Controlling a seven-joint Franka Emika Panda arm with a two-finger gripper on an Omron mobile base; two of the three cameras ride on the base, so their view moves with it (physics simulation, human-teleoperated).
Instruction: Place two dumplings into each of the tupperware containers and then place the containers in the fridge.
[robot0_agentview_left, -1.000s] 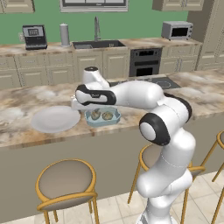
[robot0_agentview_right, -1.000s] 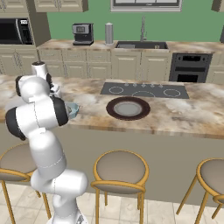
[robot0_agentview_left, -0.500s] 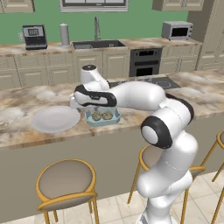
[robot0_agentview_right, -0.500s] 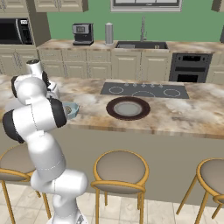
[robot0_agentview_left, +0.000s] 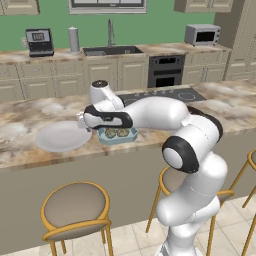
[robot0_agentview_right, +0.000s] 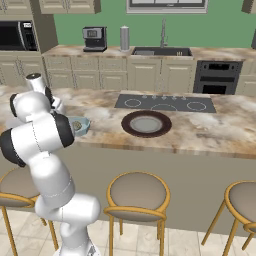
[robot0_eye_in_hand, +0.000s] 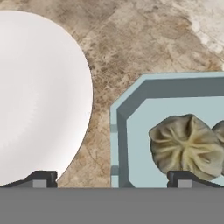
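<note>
Spanning marble counter (robot0_agentview_left: 30, 150) (green-walled kitchen), gripper (robot0_eye_in_hand: 111, 179) spread wide, grasping nothing.

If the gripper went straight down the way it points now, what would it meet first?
Probably the near-left wall of the pale blue tub: the open gripper straddles it, one fingertip over the white plate, the other by a dumpling inside. How high it stands above them is unclear.

Glossy white arm (robot0_agentview_left: 165, 112), dark joints
</note>
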